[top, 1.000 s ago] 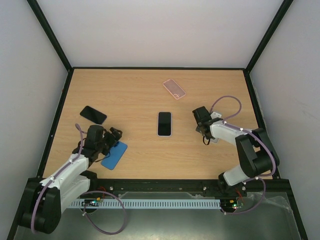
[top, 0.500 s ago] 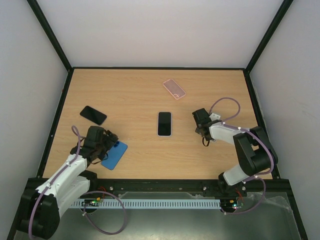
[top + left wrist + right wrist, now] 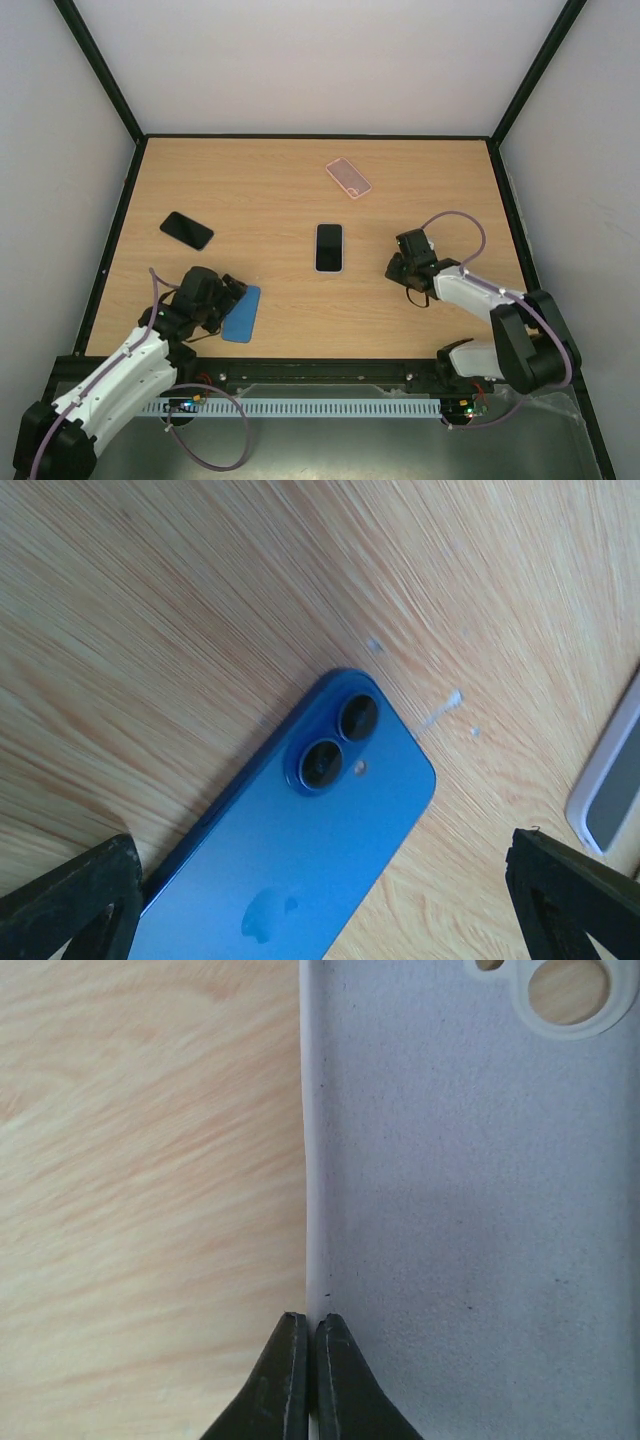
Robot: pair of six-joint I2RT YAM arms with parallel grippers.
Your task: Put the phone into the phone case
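While white walls (image 3: 300, 70) close round the black-framed wooden bench (image 3: 300, 190), the blue phone (image 3: 241, 314) lies face down at 8 o'clock between the wide-spread, empty left gripper (image 3: 318, 880), and at 4 o'clock the right gripper (image 3: 308, 1335) pinches one wall of the lilac phone case (image 3: 470, 1210).

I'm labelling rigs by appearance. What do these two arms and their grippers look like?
The left arm and right arm match: white links between bulky black joints, with a thin lilac cable looping near each wrist. The left gripper and right gripper are black with tapered fingers. No markings legible.
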